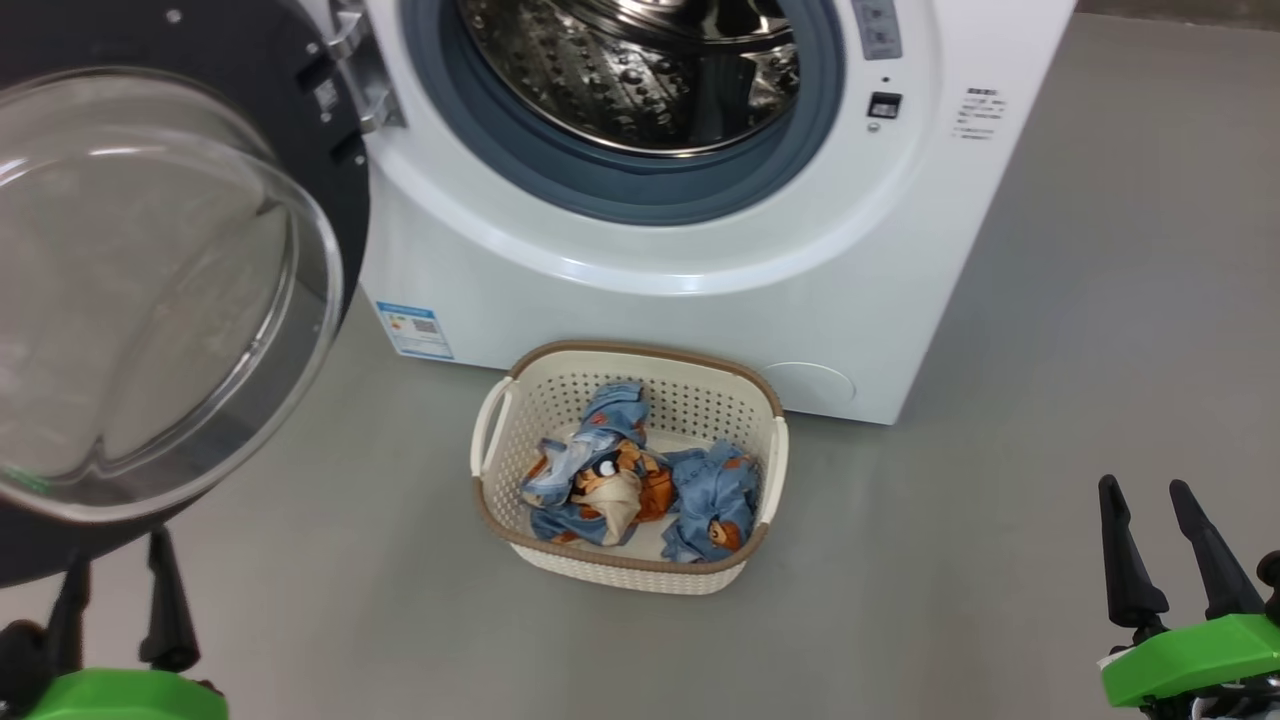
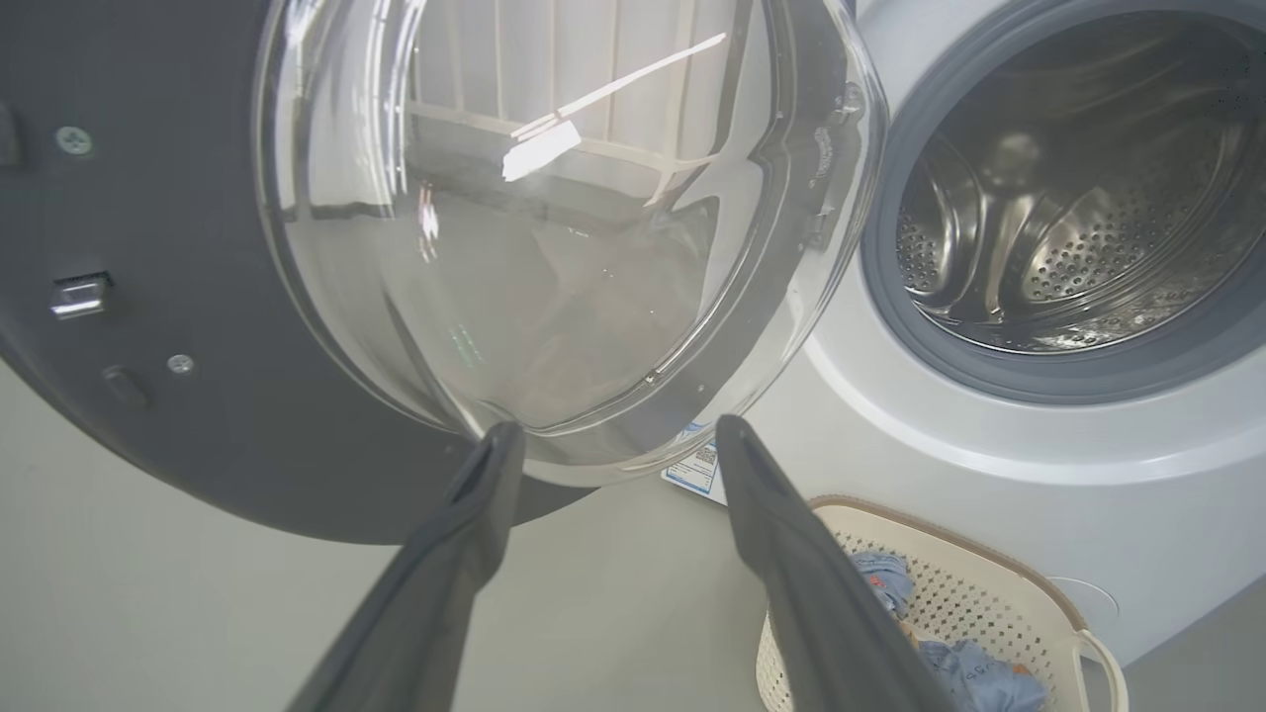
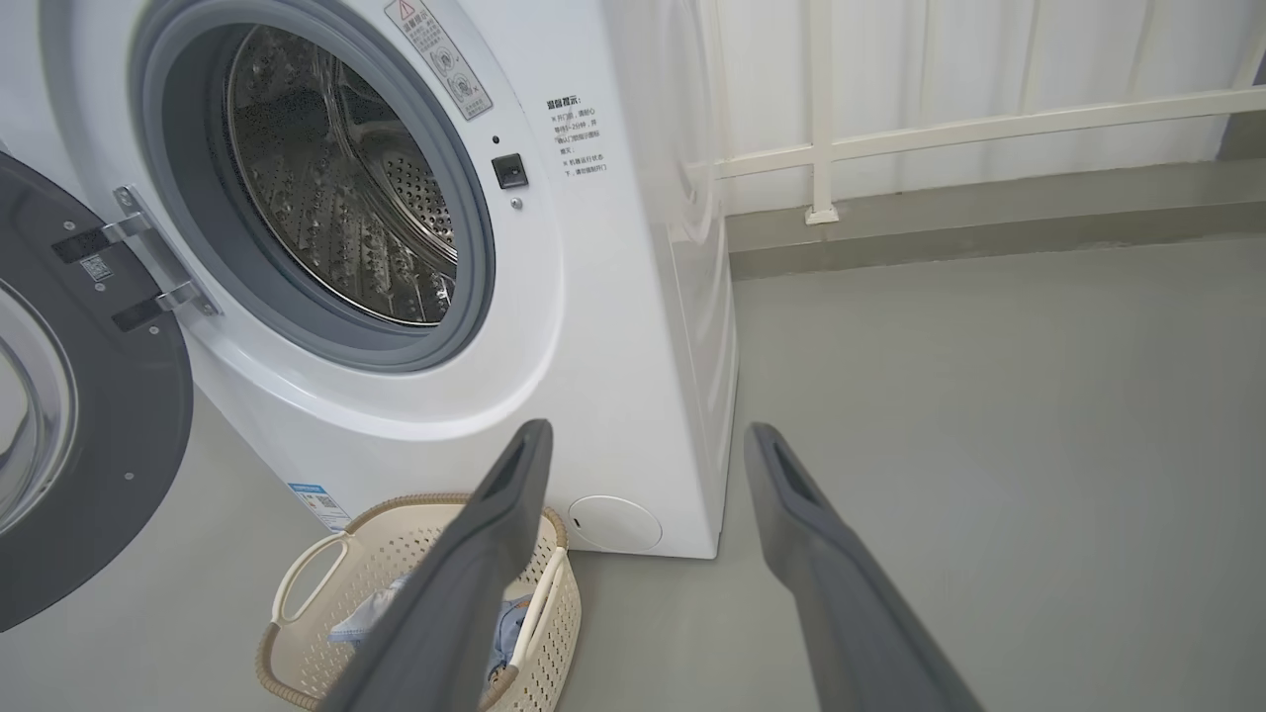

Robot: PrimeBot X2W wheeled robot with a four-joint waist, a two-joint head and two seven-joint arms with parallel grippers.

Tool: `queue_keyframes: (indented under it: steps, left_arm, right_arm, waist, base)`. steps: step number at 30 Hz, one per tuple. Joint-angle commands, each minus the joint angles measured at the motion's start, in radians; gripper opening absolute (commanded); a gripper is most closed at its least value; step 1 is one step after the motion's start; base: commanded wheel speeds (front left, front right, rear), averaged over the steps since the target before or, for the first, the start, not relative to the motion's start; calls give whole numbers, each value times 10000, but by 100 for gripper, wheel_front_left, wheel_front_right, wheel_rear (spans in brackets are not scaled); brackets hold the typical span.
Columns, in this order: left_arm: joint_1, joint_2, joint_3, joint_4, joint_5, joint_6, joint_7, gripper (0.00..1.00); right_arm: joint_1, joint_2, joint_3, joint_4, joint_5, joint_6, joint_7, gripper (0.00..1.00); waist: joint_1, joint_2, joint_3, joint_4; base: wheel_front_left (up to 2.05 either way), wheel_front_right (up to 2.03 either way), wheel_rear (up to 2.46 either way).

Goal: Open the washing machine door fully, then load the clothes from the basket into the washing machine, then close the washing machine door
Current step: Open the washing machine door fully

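Ahead of the jaws and between the two grippers, the basket sits on the floor close against the washing machine, with the clothes crumpled inside it, well apart from both. The left gripper has its jaws spread and empty, tips just under the lower rim of the washing machine door, which hangs swung wide. The right gripper is likewise spread and empty, the basket off to its left. The garments look light, soft and floppy, so they will likely drape and trail when lifted. A firm pinch on a raised, bunched fold atop the heap seems the best hold, since a single thin layer might slip. The light basket could shift if cloth snags.
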Motion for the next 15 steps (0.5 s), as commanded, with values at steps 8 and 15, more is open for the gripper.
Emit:
queue_keyframes:
  steps: [8,15]
  left_arm:
    - [47,319,-639,-756,-316,-24,-55,100]
    - [-98,373,-1433,-964,-393,-25,-55,100]
  right_arm:
    - [-61,-95,54,-333,4,16,-120,100]
    - [-135,-42,44,-349,-25,16,-120,100]
  waist:
    - [0,0,231,-1000]
    - [0,0,398,-1656]
  base:
    - [0,0,0]
    - [0,0,0]
